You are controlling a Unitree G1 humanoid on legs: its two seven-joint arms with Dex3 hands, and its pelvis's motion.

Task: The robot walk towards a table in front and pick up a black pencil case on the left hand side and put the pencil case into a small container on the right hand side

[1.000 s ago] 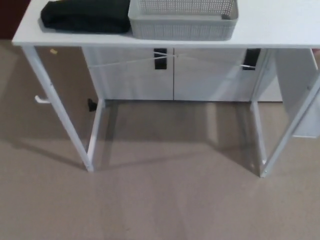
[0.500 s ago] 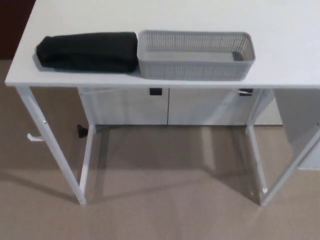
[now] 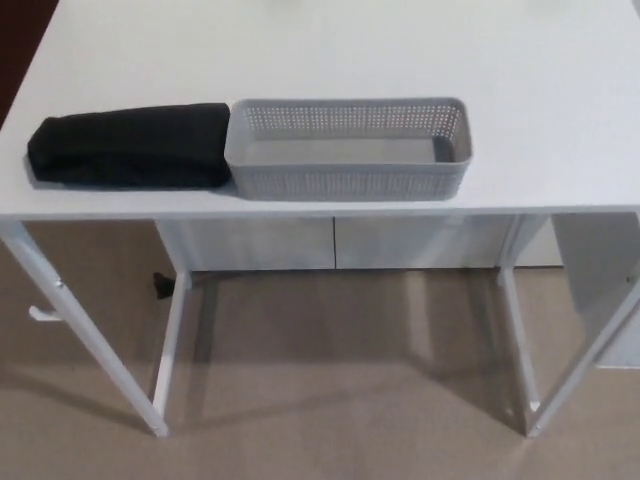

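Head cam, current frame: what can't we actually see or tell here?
- Robot hands: both outside the head view.
- Pencil case: uniformly dark, no zipper or detail readable. Whether its right end touches the container is unclear.
- Container floor along the near side: hidden by its own near wall.
- Table: far edge cut off by the picture's top.
- Small black object under the table: too small to identify.

Long black pencil case (image 3: 130, 147): soft matt cloth, no sheen.
Grey rectangular perforated basket (image 3: 350, 180): matt plastic, walls pierced with fine holes, floor smooth.
White rectangular table (image 3: 330, 60): smooth top, faintly satin; thin white legs, apparently painted metal.
Beige floor (image 3: 340, 400): matt, carpet-like, finely textured.
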